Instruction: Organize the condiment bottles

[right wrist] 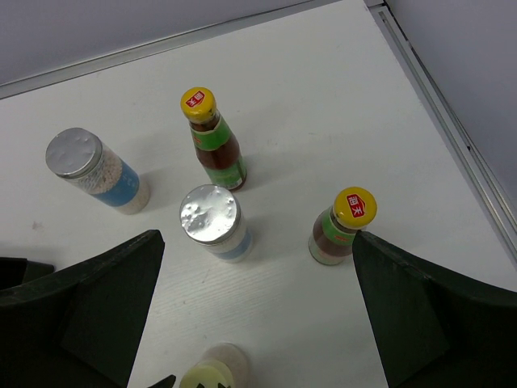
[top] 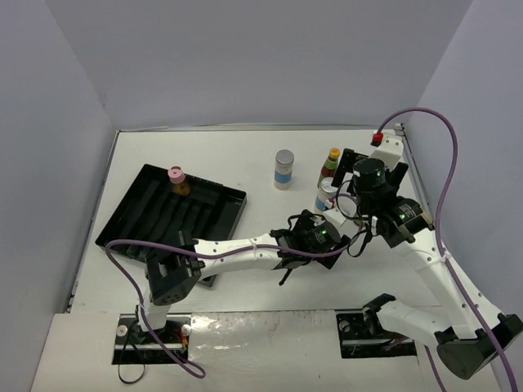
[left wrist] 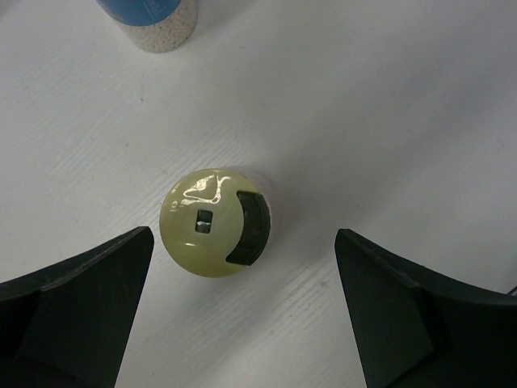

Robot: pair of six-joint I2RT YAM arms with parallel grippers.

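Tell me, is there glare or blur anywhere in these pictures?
Left wrist view: a white glare streak on the pale-yellow cap, otherwise sharp. Right wrist view: the middle silver lid gleams patchily; shadows are faint and soft. Top view: even light on the table, no harsh shadows.

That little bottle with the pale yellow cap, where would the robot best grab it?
By its round cap, from straight above. The pale-yellow-capped bottle stands upright, and the left hand hangs over it with open fingers on either side of the cap. Nothing crowds its sides; the blue-labelled bottle stands well clear.
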